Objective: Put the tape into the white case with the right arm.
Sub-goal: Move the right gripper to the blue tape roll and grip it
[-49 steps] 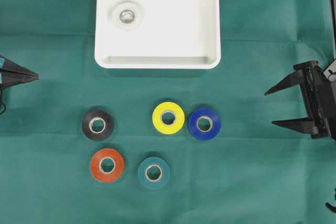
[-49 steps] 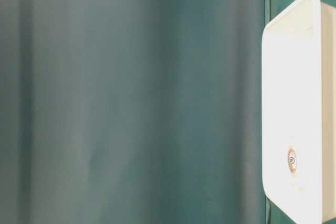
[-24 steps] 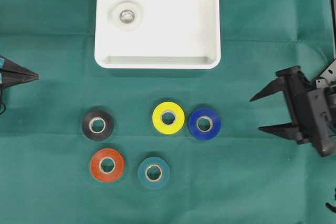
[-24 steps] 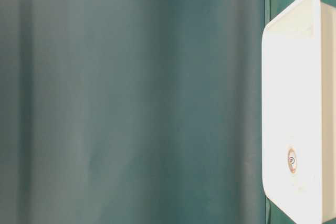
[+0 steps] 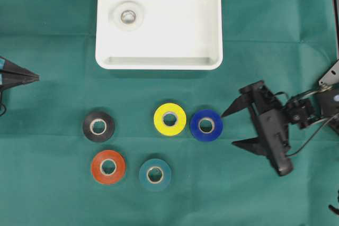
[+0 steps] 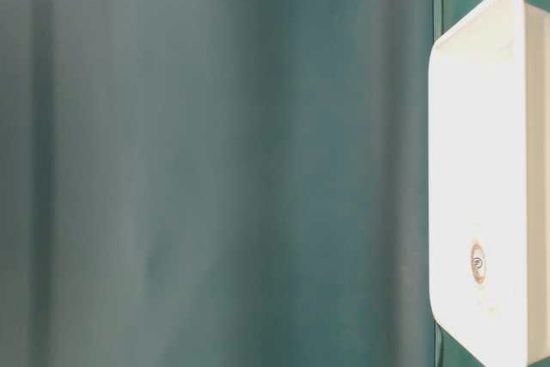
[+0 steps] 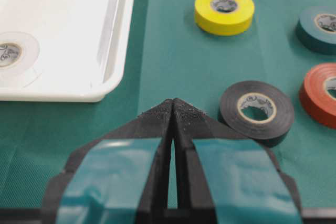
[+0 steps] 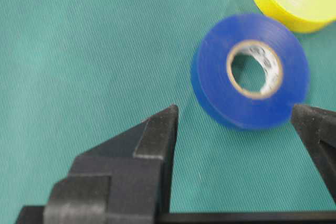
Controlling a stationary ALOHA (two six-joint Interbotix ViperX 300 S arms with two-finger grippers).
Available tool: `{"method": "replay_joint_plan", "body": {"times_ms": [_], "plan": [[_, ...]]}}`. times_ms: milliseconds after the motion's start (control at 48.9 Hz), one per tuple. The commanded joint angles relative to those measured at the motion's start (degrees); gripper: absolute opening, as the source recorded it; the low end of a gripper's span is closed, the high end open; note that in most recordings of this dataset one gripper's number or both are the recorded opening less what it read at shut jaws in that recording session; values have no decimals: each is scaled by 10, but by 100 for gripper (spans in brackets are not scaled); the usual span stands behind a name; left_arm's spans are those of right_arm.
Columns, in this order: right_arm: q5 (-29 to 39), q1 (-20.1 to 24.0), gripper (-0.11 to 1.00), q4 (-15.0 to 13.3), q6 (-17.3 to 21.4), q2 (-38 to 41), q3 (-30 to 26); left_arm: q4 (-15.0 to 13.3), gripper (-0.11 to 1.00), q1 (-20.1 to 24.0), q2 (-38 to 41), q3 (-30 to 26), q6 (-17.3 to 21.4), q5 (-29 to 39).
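Overhead: glossy round blue tape (image 5: 206, 125)

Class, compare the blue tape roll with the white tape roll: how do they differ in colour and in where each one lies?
The blue roll is dark blue; the white roll is pale, nearly matching the case. The blue roll lies on the green cloth beside the yellow roll; the white roll lies inside the white case, near a corner. Both lie flat, core hole up.

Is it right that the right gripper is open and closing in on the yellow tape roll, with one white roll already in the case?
Not quite. The open right gripper is lined up with the blue tape roll, not the yellow tape roll beyond it; the right wrist view shows this. One white roll does lie in the white case.
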Motion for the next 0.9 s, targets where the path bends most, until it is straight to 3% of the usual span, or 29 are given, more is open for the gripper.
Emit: {"method": "replay_joint_plan", "body": {"times_ms": [0, 205, 880], "plan": [[-4, 5, 62, -1, 0, 23, -33, 0, 0, 1, 4, -7, -1, -5], [-2, 8, 62, -1, -1, 73, -67, 0, 0, 1, 4, -6, -1, -5], [11, 9, 62, -2, 5, 138, -89, 0, 0, 1, 4, -6, -1, -5]]}}
